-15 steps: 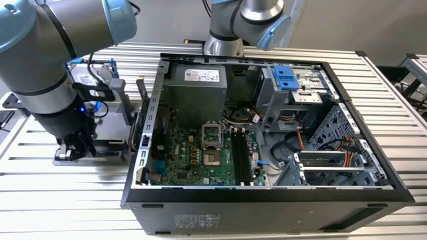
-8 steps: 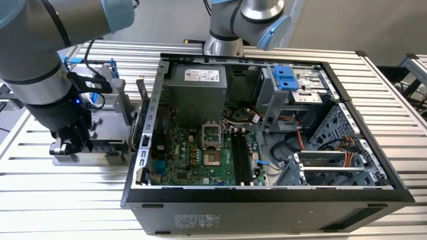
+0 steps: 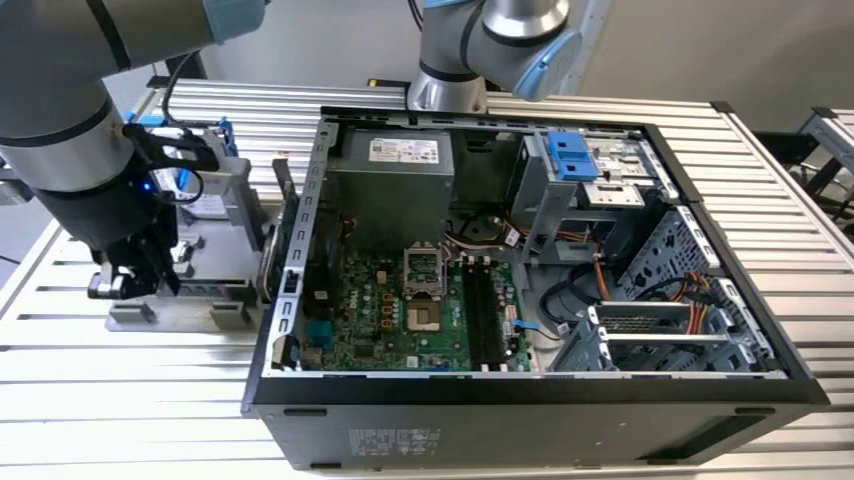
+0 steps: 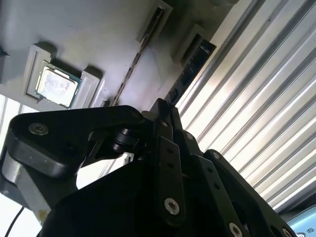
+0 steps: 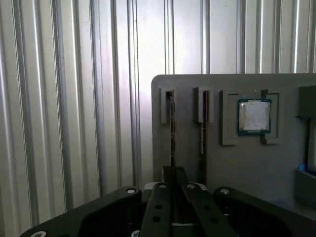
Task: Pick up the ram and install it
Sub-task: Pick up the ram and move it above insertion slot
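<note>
The pincer (image 5: 174, 173) is pressing together on the near end of the ram (image 5: 172, 128). The ram is held on edge above the outermost slot of the grey holder (image 5: 247, 168) and running straight away from the pincer's tips. A second stick (image 5: 202, 123) is sitting in the next slot, just beside the pincer. A square silver chip (image 5: 254, 116) is resting farther off on that same side. In the exterior view the pincer is hanging low over the holder on the ribbed worktop (image 3: 134, 400), apart from the open computer case (image 3: 534, 420).

The ram (image 5: 172, 128), thin and dark, stands on edge mid-frame in the first wrist view, lifted clear of the grey holder (image 5: 276, 163).
</note>
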`<action>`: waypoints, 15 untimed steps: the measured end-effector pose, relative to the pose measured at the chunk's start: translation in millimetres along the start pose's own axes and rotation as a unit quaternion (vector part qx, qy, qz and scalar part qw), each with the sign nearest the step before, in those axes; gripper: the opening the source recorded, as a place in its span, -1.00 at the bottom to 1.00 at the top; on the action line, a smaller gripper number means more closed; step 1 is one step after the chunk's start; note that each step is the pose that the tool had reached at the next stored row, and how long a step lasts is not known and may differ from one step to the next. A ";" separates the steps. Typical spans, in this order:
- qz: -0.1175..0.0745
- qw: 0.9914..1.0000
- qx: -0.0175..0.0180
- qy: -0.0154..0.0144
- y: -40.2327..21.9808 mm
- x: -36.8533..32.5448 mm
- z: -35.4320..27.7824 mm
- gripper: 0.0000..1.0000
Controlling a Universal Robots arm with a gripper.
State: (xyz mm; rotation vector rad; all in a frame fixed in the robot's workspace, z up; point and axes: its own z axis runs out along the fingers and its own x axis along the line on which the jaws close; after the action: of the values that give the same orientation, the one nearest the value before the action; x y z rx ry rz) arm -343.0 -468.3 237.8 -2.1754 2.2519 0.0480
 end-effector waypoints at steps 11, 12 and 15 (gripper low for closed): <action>-0.001 1.000 0.000 0.000 0.3 -0.5 -18.0 -1.00; -0.001 1.000 0.000 0.000 0.3 -0.5 -19.0 -1.00; -0.001 1.000 0.000 0.000 0.4 -0.6 -22.3 -1.00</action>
State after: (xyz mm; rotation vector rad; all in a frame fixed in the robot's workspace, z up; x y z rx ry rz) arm -343.0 -468.3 260.1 -2.1776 2.2499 0.0480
